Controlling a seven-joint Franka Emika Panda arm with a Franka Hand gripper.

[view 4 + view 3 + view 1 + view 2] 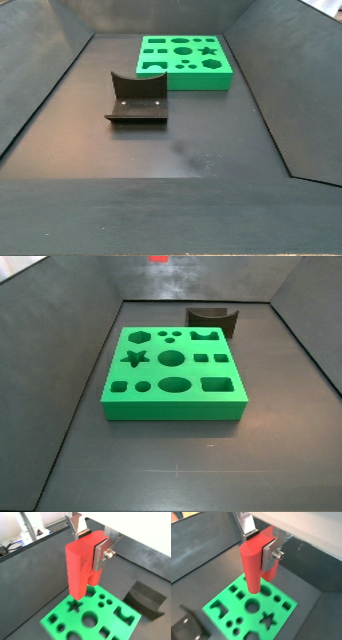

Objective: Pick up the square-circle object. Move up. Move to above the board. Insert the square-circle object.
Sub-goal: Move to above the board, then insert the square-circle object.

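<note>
The board (174,371) lay flat on the floor, the fixture (136,98) close beside it. Only the wrist views showed the gripper (93,547), clamped on the peg (81,564) above the board (90,614).

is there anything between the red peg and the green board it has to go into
Nothing visible. The gripper holds the square-circle object high above the board in both wrist views, with open air below. The fixture stands beside the board, off the path.

Even overhead light; soft shadows; wrist views slightly blurred.
</note>
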